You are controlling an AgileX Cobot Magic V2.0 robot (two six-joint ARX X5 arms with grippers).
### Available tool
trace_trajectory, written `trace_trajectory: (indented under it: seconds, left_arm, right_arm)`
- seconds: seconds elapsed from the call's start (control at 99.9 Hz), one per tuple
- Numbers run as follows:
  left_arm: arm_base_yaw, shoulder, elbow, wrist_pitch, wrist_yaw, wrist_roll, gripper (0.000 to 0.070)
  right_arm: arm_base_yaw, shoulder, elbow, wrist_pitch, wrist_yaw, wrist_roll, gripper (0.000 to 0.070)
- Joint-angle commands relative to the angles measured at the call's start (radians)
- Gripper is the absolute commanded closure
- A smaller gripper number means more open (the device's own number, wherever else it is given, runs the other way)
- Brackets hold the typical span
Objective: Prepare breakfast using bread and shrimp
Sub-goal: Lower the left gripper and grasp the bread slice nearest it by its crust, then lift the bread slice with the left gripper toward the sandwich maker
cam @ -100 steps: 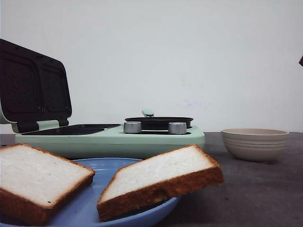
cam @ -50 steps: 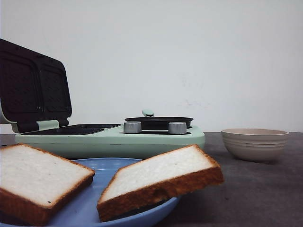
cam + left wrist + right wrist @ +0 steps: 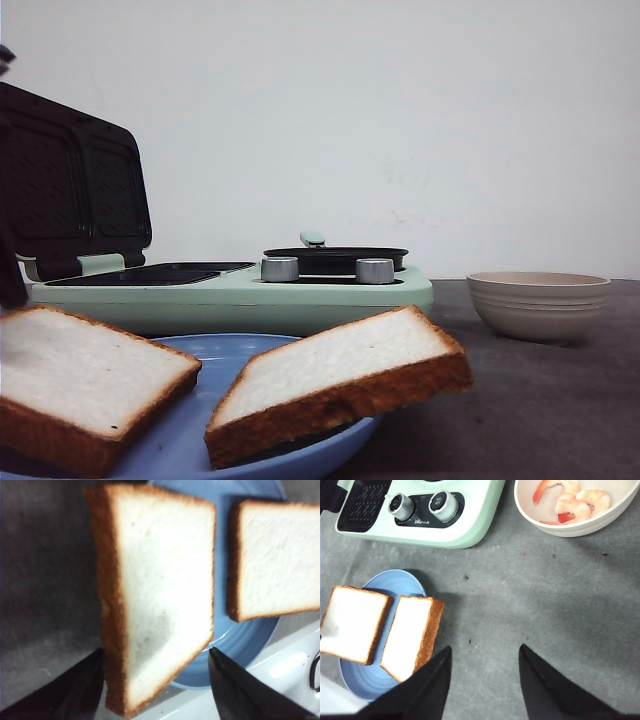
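Two bread slices on blue plate (image 3: 400, 580), lower left of right wrist view. Left gripper (image 3: 155, 685) spread, straddling left slice (image 3: 160, 590), nearer arm. Right gripper (image 3: 485, 680) spread, empty. Shrimp (image 3: 575, 500) in bowl (image 3: 535, 515), upper right.

You see two bread slices (image 3: 85, 385) (image 3: 335, 385) on a blue plate (image 3: 215, 440), both overhanging its rim. Behind stands a green cooker (image 3: 240, 295), lid (image 3: 70, 185) raised, a dark pan (image 3: 335, 258) on it. A beige bowl (image 3: 538, 303) sits right on the table (image 3: 540, 410).
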Motion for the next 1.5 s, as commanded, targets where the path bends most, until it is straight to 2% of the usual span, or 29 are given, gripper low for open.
trace_trajectory:
  seconds: [0.0,0.14,0.18,0.23,0.33,0.34,0.871,1.491]
  left_arm:
    - [-0.014,0.027,0.003,0.007,0.0,0.0,0.0356]
    - [-0.04,0.066,0.003,0.034,-0.001,-0.001,0.036]
    - [-0.044,0.073,0.003,0.038,-0.001,-0.002,0.0379]
    - [-0.047,0.078,0.003,0.043,-0.001,-0.002,0.0457]
    - [-0.05,0.079,0.003,0.052,-0.003,-0.001,0.0693]
    - [-0.05,0.079,0.003,0.053,-0.003,-0.001,0.07]
    - [-0.05,0.029,0.005,0.105,-0.019,-0.005,0.0697]
    - [-0.05,-0.144,0.007,0.151,-0.112,-0.032,0.0697]
  right_arm:
    - [0.002,0.005,0.013,0.004,-0.003,-0.012,0.0439]
    - [0.002,0.005,0.013,0.003,-0.003,-0.012,0.0439]
    - [0.002,0.005,0.013,0.003,-0.003,-0.012,0.0439]
    - [0.002,0.005,0.013,0.003,-0.003,-0.012,0.0439]
    - [0.002,0.005,0.013,0.002,-0.003,-0.012,0.0439]
    - [0.002,0.005,0.013,0.002,-0.003,-0.012,0.0439]
    - [0.002,0.003,0.013,-0.015,-0.003,-0.012,0.0439]
    - [0.002,0.002,0.013,-0.019,-0.003,-0.013,0.0439]
